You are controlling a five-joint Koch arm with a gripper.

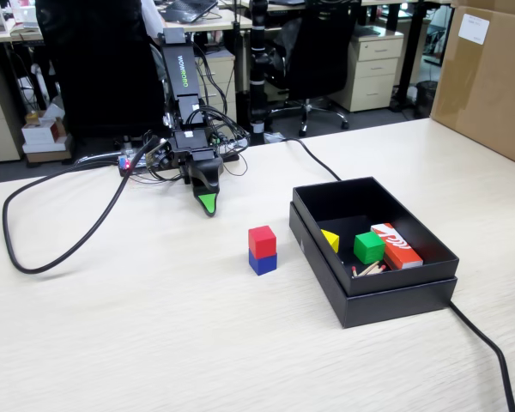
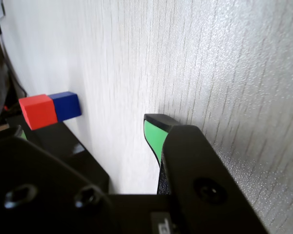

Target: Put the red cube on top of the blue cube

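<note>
The red cube [image 1: 262,240] sits on top of the blue cube [image 1: 263,263], squarely stacked on the table's middle. In the wrist view, which lies on its side, the red cube [image 2: 37,111] and blue cube [image 2: 66,105] show at the left, touching. My gripper [image 1: 208,204] hangs low over the table, behind and to the left of the stack, well apart from it. In the wrist view my gripper [image 2: 85,127] is open and empty: one green-padded fingertip [image 2: 154,134] shows clearly, the other is mostly hidden at the left edge.
A black open box [image 1: 373,296] stands right of the stack with a yellow block [image 1: 330,240], a green cube [image 1: 369,247] and a red-orange lettered box [image 1: 396,245] inside. Black cables [image 1: 60,249] loop at the left and right. A cardboard box [image 1: 489,77] stands at the back right.
</note>
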